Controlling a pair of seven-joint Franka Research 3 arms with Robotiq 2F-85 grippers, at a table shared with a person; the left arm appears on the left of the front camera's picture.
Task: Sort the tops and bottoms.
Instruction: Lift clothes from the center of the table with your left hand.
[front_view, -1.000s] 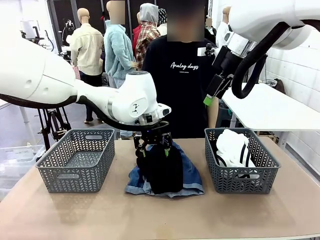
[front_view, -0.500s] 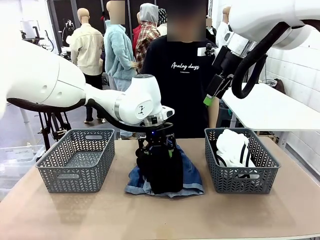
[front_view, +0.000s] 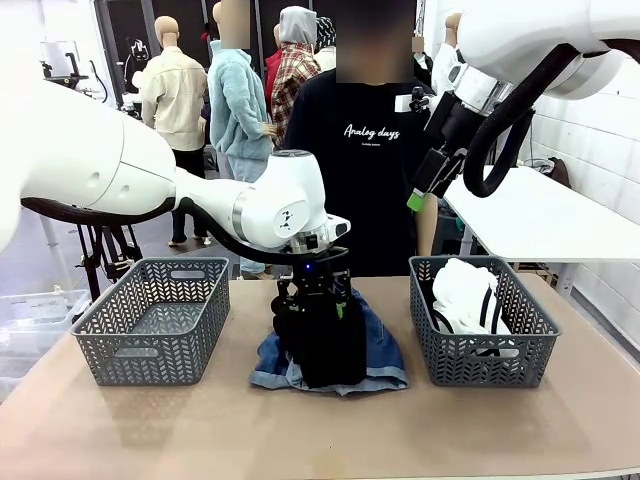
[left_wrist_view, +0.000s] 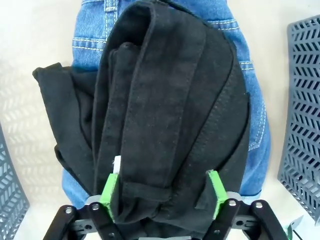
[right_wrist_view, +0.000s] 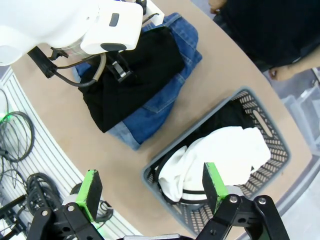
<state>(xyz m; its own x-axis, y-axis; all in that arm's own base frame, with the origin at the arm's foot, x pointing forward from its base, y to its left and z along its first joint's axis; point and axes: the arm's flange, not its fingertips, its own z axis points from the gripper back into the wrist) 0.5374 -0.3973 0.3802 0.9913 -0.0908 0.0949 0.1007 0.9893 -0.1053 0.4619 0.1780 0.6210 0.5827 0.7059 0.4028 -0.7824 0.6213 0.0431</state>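
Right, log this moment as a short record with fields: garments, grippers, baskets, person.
pile: loosely bunched plain black woven trousers lying on blue denim bottoms, mid-table between the two baskets
left gripper: open, green pads straddling one end of the black trousers
right gripper: open, held high above the table, holding nothing
left grey lattice plastic basket: stands left of the pile
right grey lattice plastic basket: stands right of the pile, holds white fabric and some black fabric
person: stands at the far side
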